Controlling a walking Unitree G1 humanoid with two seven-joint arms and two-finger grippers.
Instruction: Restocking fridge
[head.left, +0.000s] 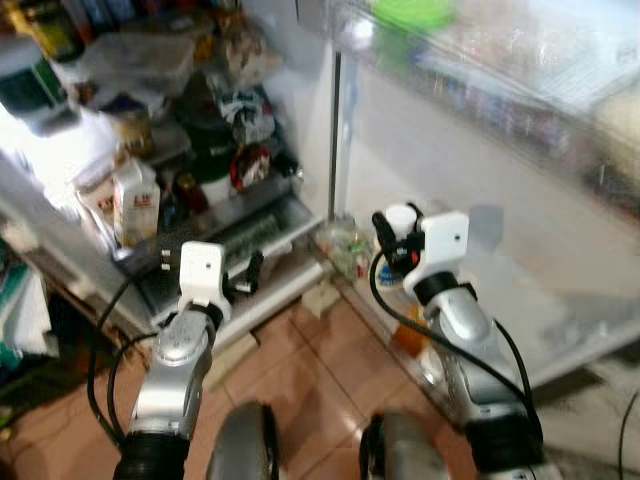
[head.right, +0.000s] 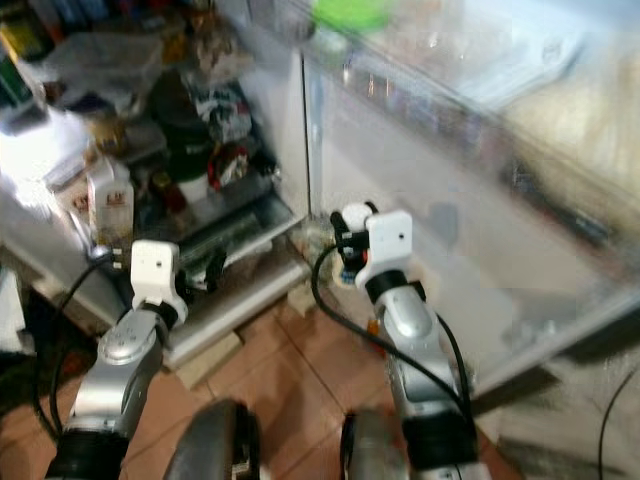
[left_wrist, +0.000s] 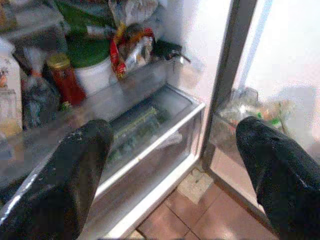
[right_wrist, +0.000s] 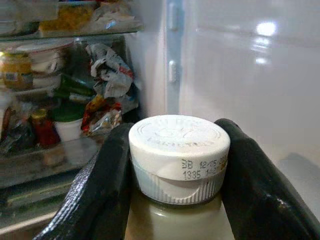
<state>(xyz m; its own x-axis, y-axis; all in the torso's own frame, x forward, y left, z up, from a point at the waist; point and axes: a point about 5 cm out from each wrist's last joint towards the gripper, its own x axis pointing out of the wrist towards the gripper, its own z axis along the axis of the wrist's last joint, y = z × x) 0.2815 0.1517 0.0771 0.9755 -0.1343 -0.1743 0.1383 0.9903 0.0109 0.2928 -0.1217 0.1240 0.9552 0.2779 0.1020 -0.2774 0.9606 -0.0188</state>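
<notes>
I stand in a home kitchen, before an open fridge (head.left: 300, 120) with its door (head.left: 480, 200) swung wide. Its shelves are crowded with household food: a milk carton (head.left: 137, 203), a red-filled jar (left_wrist: 64, 80), a green-lidded tub (left_wrist: 92, 62), crumpled bags (right_wrist: 111, 70). A crisper drawer (left_wrist: 150, 130) sits at the bottom edge, above terracotta floor tiles (head.left: 300, 370)

Your right gripper's black fingers (right_wrist: 105, 190) flank a white ribbed bottle cap (right_wrist: 179, 156) printed with dark date code, pale yellowish liquid below. Fridge shelf: red jar with gold lid (left_wrist: 65, 80), white tub with green lid (left_wrist: 92, 62). Floor tiles (head.left: 300, 370) terracotta.
</notes>
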